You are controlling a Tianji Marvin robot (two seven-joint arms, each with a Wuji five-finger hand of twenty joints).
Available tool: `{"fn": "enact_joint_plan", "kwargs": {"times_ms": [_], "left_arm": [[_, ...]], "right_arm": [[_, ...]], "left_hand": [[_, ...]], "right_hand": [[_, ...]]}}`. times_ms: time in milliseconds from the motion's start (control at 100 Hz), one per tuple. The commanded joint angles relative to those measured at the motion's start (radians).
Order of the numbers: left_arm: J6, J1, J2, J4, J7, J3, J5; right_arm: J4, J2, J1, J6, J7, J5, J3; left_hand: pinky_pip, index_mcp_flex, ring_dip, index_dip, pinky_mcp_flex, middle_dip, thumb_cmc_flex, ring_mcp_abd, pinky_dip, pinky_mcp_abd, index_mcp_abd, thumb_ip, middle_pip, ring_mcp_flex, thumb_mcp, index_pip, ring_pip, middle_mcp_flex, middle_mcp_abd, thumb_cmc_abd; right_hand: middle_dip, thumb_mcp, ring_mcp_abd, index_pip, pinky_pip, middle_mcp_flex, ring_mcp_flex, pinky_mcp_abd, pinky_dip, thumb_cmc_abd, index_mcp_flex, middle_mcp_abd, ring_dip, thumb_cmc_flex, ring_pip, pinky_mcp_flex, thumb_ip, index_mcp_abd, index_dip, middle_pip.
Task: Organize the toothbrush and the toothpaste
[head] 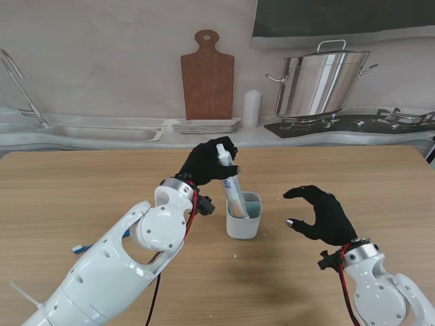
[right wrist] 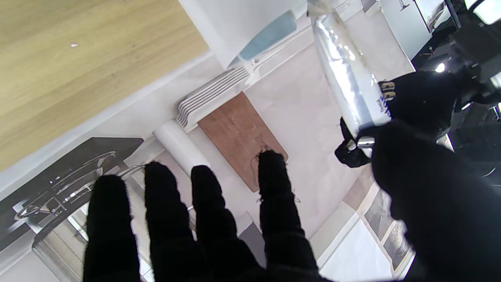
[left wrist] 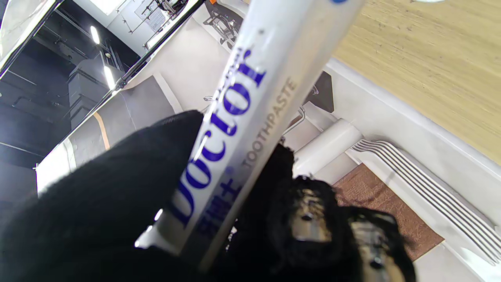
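Observation:
A white toothpaste tube (head: 230, 182) with blue lettering stands tilted in a pale blue-white cup (head: 243, 216) at the table's middle. My left hand (head: 209, 161) is shut on the tube's upper end, cap up. The left wrist view shows the tube (left wrist: 250, 102) close, pinched between black fingers (left wrist: 156, 164). My right hand (head: 321, 212) hovers open to the right of the cup, fingers curled apart, holding nothing. In the right wrist view its fingers (right wrist: 203, 211) spread, with the tube (right wrist: 348, 82) and cup (right wrist: 250, 27) ahead. A blue toothbrush (head: 88, 246) lies on the table at the left, mostly hidden by my left arm.
The backdrop shows a printed kitchen: cutting board (head: 207, 75), steel pot (head: 323, 81), stacked plates (head: 206, 125), sink (head: 102, 130). The wooden table (head: 81, 197) stretches to both sides of the cup.

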Motion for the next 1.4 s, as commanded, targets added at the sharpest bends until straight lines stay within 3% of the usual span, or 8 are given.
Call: {"fn": "enact_joint_plan", "kwargs": {"times_ms": [0,350,370,390,780,1220,1390], "left_arm": [[-0.017,-0.005,-0.005,-0.007,-0.017,0.002,-0.006],[-0.075,-0.015,-0.004,0.044,-0.022,0.037,0.009],[-0.078,-0.015,-0.005,0.047,-0.021,0.039,0.008],[-0.081,-0.016,-0.006,0.051,-0.021,0.041,0.007],[-0.129,-0.034,-0.013,0.113,-0.001,0.075,0.028],[-0.129,-0.045,-0.016,0.134,0.008,0.08,0.042],[-0.133,-0.053,-0.019,0.154,0.01,0.087,0.041]], "right_arm": [[-0.005,-0.003,-0.011,-0.002,0.012,-0.006,0.0],[-0.006,-0.002,-0.015,0.004,0.017,-0.002,0.001],[-0.005,-0.002,-0.014,0.004,0.017,-0.002,0.001],[-0.005,-0.002,-0.014,0.003,0.017,-0.002,0.002],[-0.004,-0.002,-0.017,0.003,0.017,0.0,0.005],[-0.002,-0.002,-0.018,0.003,0.019,0.0,0.006],[-0.001,-0.002,-0.018,0.002,0.02,0.001,0.006]], "left_hand": [[0.23,0.035,-0.016,-0.008,0.027,-0.039,0.134,-0.06,0.013,-0.137,-0.004,0.086,0.137,0.022,0.119,0.068,0.086,0.135,0.027,0.08],[0.234,0.043,-0.022,-0.03,0.027,-0.052,0.127,-0.049,0.012,-0.132,-0.01,0.117,0.136,0.022,0.079,0.083,0.092,0.139,0.025,0.063],[0.234,0.049,-0.023,-0.008,0.027,-0.056,0.128,-0.046,0.012,-0.131,-0.011,0.142,0.138,0.021,0.051,0.089,0.093,0.138,0.022,0.075],[0.235,0.054,-0.023,0.007,0.027,-0.057,0.128,-0.043,0.012,-0.129,-0.011,0.146,0.14,0.021,0.033,0.094,0.095,0.139,0.018,0.085],[0.235,0.054,-0.024,0.025,0.027,-0.062,0.132,-0.041,0.015,-0.126,-0.015,0.137,0.143,0.021,-0.008,0.087,0.098,0.133,0.013,0.106],[0.223,0.041,-0.028,0.056,0.025,-0.064,0.138,-0.029,0.009,-0.124,-0.028,0.111,0.134,0.02,-0.046,0.067,0.077,0.109,0.012,0.122],[0.207,0.005,-0.022,0.037,0.024,-0.071,0.135,-0.016,0.0,-0.119,-0.026,0.042,0.121,0.02,-0.119,0.036,0.053,0.089,0.001,0.116]], "right_hand": [[0.004,-0.008,-0.035,-0.006,0.005,-0.002,0.003,0.001,-0.006,-0.004,0.014,-0.006,-0.021,-0.047,0.002,-0.001,-0.007,0.007,-0.003,0.011],[0.003,-0.006,-0.042,-0.004,0.006,0.015,0.024,0.002,-0.005,-0.004,0.017,-0.002,-0.02,-0.046,0.004,0.001,-0.008,0.005,-0.002,0.01],[0.003,-0.006,-0.042,-0.003,0.006,0.016,0.025,0.002,-0.005,-0.005,0.018,0.0,-0.02,-0.046,0.004,0.001,-0.008,0.005,-0.002,0.01],[0.003,-0.005,-0.044,-0.003,0.006,0.017,0.025,0.002,-0.005,-0.005,0.018,0.0,-0.02,-0.046,0.004,0.001,-0.008,0.006,-0.002,0.01],[0.003,-0.002,-0.055,-0.001,0.01,0.029,0.044,0.004,-0.003,-0.006,0.02,0.002,-0.02,-0.044,0.004,0.005,-0.008,0.005,-0.001,0.009],[0.004,-0.001,-0.049,0.002,0.012,0.035,0.05,0.009,-0.001,-0.007,0.022,0.005,-0.019,-0.042,0.005,0.008,-0.008,0.004,0.001,0.009],[0.004,-0.001,-0.05,0.002,0.013,0.036,0.051,0.008,0.0,-0.007,0.022,0.004,-0.019,-0.043,0.006,0.01,-0.008,0.003,0.001,0.008]]}}
